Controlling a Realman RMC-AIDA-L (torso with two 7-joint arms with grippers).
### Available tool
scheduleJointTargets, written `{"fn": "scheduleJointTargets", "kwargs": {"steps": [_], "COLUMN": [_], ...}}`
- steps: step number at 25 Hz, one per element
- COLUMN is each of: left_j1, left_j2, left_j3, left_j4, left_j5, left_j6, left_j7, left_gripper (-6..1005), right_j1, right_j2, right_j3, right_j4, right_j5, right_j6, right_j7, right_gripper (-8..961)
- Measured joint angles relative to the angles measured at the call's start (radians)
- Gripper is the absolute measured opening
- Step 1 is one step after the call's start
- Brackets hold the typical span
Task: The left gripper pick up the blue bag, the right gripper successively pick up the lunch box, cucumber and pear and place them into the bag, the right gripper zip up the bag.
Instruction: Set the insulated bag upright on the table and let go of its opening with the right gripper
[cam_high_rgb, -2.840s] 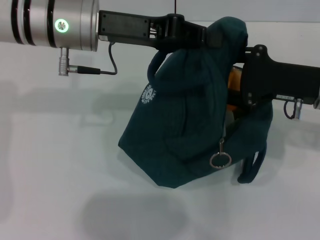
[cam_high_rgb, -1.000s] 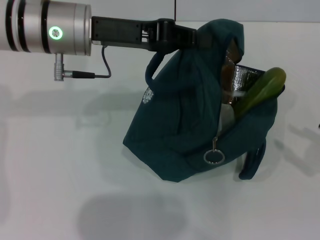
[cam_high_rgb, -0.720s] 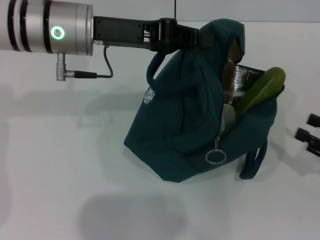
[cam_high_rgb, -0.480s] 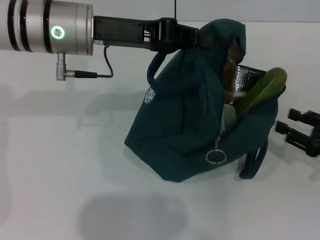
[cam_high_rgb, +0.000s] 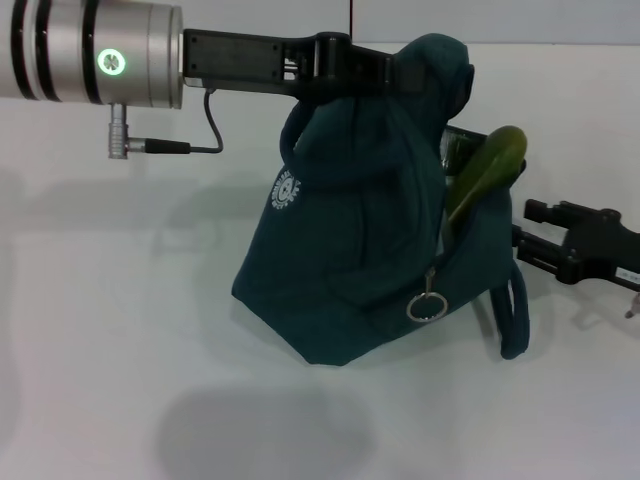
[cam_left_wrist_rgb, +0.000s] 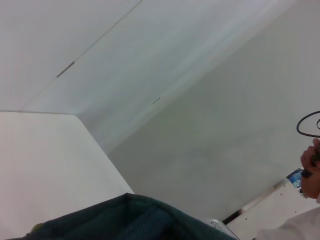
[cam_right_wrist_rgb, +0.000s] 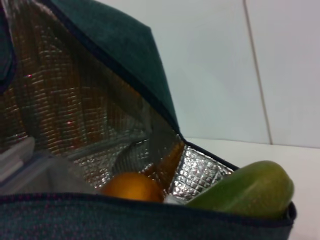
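Jaws: my left gripper (cam_high_rgb: 415, 75) is clamped on the blue bag (cam_high_rgb: 350, 250); my right gripper (cam_high_rgb: 535, 235), open and empty, sits at its 3 o'clock. Cucumber (cam_high_rgb: 485, 170) and pear (cam_right_wrist_rgb: 132, 186) are in, so I judge gripping the bag's right side comes next.

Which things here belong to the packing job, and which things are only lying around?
Job:
- blue bag, held up by the left gripper
- cucumber, sticking out of the bag
- pear and lunch box, inside the bag
- right gripper, beside the bag

Lying around:
- only the white table
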Motion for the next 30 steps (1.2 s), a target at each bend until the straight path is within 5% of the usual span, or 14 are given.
{"fn": "scheduleJointTargets", "kwargs": {"steps": [7,18,30], "left_j1": [0.002,0.013,0.026], "left_j2": [0.001,0.011,0.012], "left_j3": [0.0,0.0,0.0], "left_j4": [0.0,0.0,-0.031], "left_j5": [-0.002,-0.012,-0.008], "left_j6": [0.008,0.01,0.01], "left_j7": [-0.001,-0.001,0.028], "left_gripper": [53,53,53], "right_j1": [0.015,-0.02,-0.071], "right_j2": [0.004,0.002,-0.002], "right_j3": [-0.008,-0.001,0.001], "right_j4": [-0.001,-0.016,-0.077], "right_j5": [0.007,0.154,0.23], "right_j6": [0.012,-0.03,-0.189], "right_j7": [0.001,-0.086,-0.143], "right_gripper": [482,66,-1]}}
